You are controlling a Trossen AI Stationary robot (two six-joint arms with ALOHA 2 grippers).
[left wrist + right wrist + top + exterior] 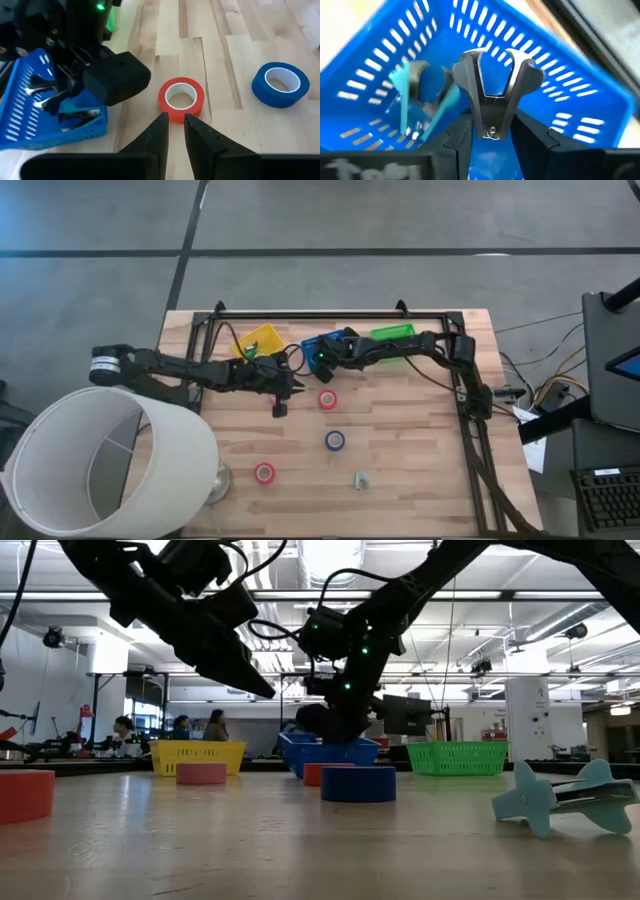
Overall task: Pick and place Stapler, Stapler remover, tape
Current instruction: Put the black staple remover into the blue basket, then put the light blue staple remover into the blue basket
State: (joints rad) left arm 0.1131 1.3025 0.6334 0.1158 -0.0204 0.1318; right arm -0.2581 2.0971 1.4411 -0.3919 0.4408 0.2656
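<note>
While the right gripper (491,131) clamps a staple remover (493,90) over the blue basket (580,95), the left gripper (175,131), nearly closed and empty, sits beside it

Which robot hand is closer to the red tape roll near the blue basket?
The left. The left gripper hovers right beside the red tape roll, fingers nearly closed. The right gripper is farther back, over the blue basket, holding a dark staple remover.
</note>
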